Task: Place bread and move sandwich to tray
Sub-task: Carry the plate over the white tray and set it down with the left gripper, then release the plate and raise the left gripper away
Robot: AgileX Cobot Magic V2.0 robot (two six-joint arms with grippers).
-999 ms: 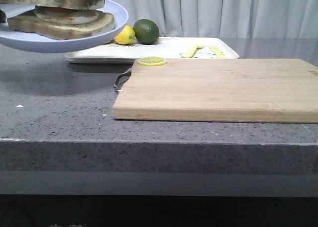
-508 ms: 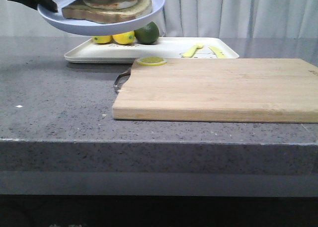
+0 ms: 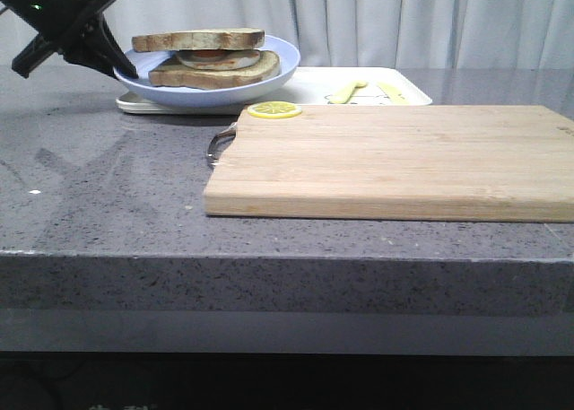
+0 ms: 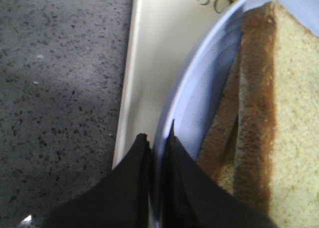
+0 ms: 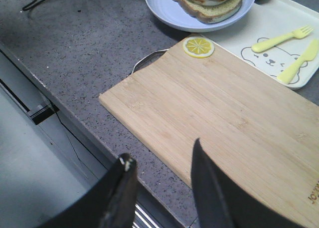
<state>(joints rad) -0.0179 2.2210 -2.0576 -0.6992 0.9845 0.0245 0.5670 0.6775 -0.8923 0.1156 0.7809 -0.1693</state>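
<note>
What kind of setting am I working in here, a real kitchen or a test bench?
Probably a mock kitchen counter: a speckled grey stone worktop holds a wooden cutting board and a white tray with a sandwich on it. The pale curtain behind suggests a staged lab setup.

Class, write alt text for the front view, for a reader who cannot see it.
The left gripper pinches the rim of a pale blue plate holding the sandwich, low over the white tray. A wooden cutting board with a lemon slice lies nearer on the grey counter.
</note>
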